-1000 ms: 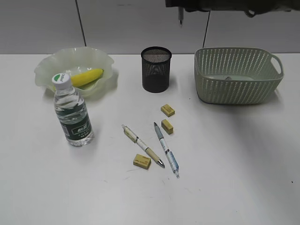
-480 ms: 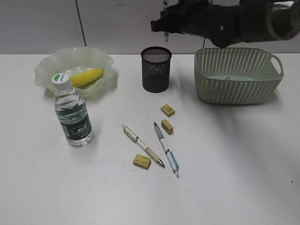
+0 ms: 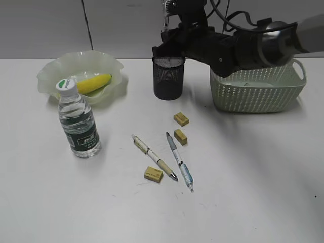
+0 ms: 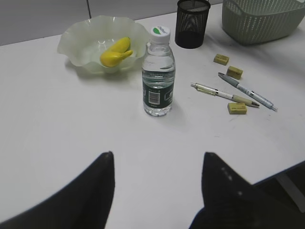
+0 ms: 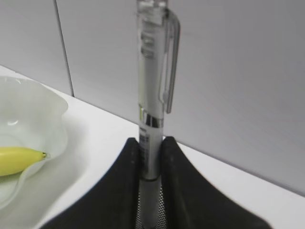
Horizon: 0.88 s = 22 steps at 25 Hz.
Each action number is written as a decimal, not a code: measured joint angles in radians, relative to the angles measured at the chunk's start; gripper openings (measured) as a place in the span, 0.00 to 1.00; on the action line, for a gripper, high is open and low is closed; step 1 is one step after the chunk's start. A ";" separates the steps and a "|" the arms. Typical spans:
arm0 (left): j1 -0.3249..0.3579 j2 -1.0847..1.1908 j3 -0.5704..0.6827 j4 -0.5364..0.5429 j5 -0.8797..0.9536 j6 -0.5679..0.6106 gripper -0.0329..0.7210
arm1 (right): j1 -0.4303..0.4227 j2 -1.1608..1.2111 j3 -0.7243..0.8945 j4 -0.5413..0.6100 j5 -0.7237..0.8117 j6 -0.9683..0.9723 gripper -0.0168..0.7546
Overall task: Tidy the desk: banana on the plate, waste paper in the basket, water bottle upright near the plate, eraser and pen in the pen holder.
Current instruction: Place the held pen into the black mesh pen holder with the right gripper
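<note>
Right gripper [image 5: 150, 157]: you hold a pen [image 5: 151, 95] upright above the pen holder [image 3: 168, 76];
Left gripper [image 4: 157, 167]: yours hangs wide, nothing held

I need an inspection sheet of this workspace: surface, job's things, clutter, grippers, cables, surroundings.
Surface: white desk, no spills seen.
Job's things: banana in the plate; water bottle upright beside the plate; three erasers and two pens loose on the desk; basket holds something pale, unclear; pen holder upright.
Clutter: nothing seen.
Grippers: right gripper shut on a clear pen, held upright over the pen holder; left gripper open, empty, above bare desk.
Cables: black cables on the right arm.
Surroundings: grey panelled wall.
</note>
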<state>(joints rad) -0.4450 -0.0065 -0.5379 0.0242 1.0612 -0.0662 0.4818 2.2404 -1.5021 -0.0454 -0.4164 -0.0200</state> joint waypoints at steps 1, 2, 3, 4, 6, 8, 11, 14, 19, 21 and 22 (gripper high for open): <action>0.000 0.000 0.000 0.000 0.000 0.000 0.62 | 0.000 0.009 0.000 0.000 -0.001 0.000 0.16; 0.000 0.000 0.000 0.000 0.000 0.000 0.62 | 0.000 0.016 0.000 0.001 -0.001 0.000 0.16; 0.000 0.000 0.000 0.000 0.000 0.000 0.62 | 0.000 0.020 0.000 0.002 -0.001 0.000 0.17; 0.000 0.000 0.000 0.000 0.000 0.000 0.62 | 0.000 0.021 0.000 0.002 -0.005 0.000 0.19; 0.000 0.000 0.000 0.000 0.000 0.000 0.62 | 0.000 0.022 0.000 0.002 -0.013 0.000 0.28; 0.000 0.000 0.000 0.000 0.000 0.000 0.62 | 0.000 0.022 0.000 0.002 -0.025 0.000 0.43; 0.000 0.000 0.000 0.000 0.000 0.000 0.62 | 0.000 0.022 0.000 0.002 -0.030 0.000 0.59; 0.000 0.000 0.000 0.000 0.000 0.000 0.62 | 0.000 0.022 0.000 0.002 -0.031 0.000 0.65; 0.000 0.000 0.000 0.000 0.000 0.000 0.62 | 0.000 -0.047 0.000 0.002 0.136 0.000 0.66; 0.000 0.000 0.000 0.000 0.000 0.000 0.62 | 0.000 -0.106 0.000 0.002 0.237 0.000 0.66; 0.000 0.000 0.000 0.000 0.000 0.000 0.62 | 0.000 -0.142 0.000 0.002 0.300 0.000 0.66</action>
<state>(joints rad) -0.4450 -0.0065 -0.5379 0.0242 1.0612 -0.0662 0.4818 2.0987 -1.5021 -0.0432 -0.1163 -0.0200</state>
